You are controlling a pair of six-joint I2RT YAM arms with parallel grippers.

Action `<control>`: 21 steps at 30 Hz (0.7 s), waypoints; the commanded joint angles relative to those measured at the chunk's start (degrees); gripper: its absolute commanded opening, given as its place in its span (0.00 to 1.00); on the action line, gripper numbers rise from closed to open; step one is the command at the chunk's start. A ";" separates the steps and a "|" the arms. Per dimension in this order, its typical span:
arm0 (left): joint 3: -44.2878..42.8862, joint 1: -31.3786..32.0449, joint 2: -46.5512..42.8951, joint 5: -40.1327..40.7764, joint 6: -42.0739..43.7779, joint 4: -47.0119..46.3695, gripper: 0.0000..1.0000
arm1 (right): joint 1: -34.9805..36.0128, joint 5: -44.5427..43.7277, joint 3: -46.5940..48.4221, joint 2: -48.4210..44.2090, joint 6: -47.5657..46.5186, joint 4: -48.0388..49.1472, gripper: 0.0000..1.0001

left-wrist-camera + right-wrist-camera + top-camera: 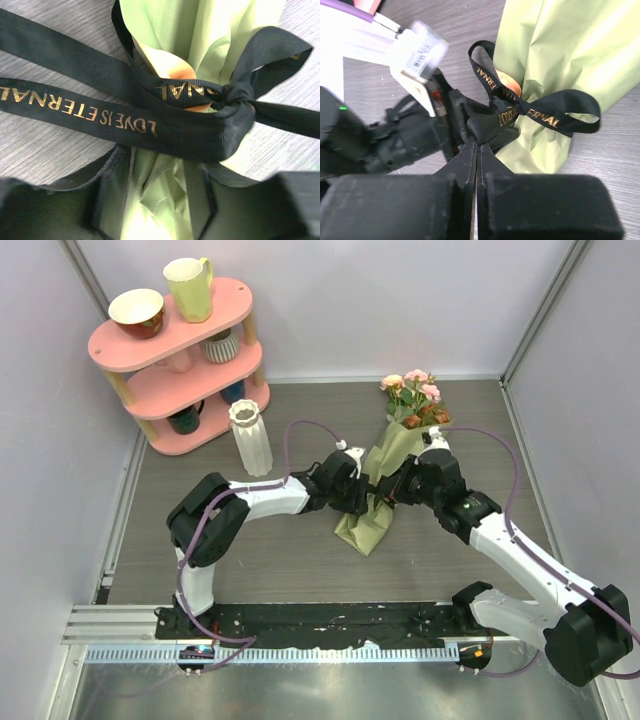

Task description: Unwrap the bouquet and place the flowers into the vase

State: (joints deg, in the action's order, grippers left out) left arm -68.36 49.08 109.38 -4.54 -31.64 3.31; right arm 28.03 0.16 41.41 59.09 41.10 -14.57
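The bouquet (393,452) lies on the tabletop (290,565) — right pincer (475,149) pinched shut on its black ribbon (542,114), left pincer (160,212) part-open astride the paper.

Overall light: bright, even and diffuse, from overhead.
Shadows: faint and soft-edged on the table (300,560), tucked beneath the arms and the bouquet (390,455).
Glare: dull sheen on the metal strip (330,695) at the near edge. The paper washes out to pale yellow-white at the top of the left wrist view.
Sharpest detail: ribbon (125,125), weave crisp, gold lettering glinting.
Out of focus: left gripper (157,200) and right gripper (476,150), each a dark smear low in its own view; white label (422,50) blurred.
Perspective: wall posts (540,310) splay outward toward the upper corners of the top view.
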 commanded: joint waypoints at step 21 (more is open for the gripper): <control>3.76 -0.48 -0.75 3.66 -1.23 -2.17 0.34 | 0.18 -22.72 22.32 -21.19 -7.61 -18.74 0.01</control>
State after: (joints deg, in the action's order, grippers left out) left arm -65.58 49.01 110.41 -3.03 -33.04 -0.43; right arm 28.05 -11.88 63.22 42.83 36.03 -27.46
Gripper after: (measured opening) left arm 0.338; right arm 0.028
